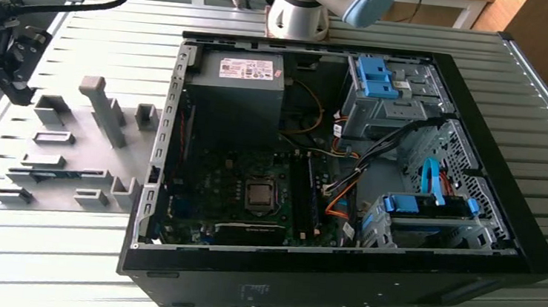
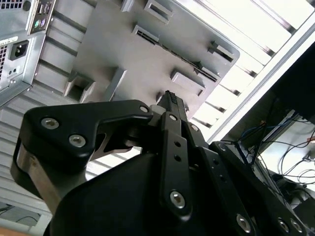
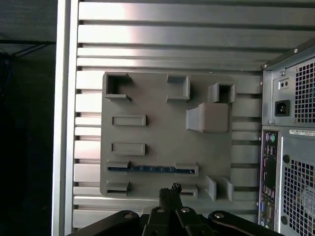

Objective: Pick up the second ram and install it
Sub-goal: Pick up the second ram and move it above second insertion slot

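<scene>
Gripper (image 3: 170,189): pressed together, empty, poised at the holder plate's (image 3: 147,113) edge.
Second ram (image 3: 150,169): seated in its slot near that edge.
Progress: pickup not made; installation remains.

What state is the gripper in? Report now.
Black gripper: closed, holding nothing.
The slim blue-green ram stick sits in its grey plastic holder plate.

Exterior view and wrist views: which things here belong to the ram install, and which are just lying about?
Job in hand: second ram, lying in the grey holder tray; claw near that tray; motherboard slots in the open case.
Lying about: power supply; blue drive brackets; slatted table.
</scene>
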### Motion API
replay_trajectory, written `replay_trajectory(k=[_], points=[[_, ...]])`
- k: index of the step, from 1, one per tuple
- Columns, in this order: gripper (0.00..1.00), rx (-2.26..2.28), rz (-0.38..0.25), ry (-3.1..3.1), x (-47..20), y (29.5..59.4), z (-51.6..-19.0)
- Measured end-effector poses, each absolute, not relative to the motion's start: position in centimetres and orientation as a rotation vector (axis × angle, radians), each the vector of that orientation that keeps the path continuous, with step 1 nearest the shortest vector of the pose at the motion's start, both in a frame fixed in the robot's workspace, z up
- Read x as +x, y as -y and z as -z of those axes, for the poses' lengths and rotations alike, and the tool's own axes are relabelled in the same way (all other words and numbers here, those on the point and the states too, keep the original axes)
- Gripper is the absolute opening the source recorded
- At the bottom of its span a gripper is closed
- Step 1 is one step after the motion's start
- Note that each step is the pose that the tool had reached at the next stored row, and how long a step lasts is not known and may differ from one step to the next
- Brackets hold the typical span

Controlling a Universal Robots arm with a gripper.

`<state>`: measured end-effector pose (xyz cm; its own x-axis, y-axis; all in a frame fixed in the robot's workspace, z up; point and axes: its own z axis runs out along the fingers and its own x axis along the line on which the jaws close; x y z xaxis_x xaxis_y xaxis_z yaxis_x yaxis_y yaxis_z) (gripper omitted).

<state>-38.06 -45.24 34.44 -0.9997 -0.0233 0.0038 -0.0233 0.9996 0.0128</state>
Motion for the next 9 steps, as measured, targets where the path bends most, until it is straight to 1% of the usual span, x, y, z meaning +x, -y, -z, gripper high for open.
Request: replay_trajectory(k=[9], points=[[0.11, 0.226, 0.020, 3.129, -38.11, 45.25, -34.42]])
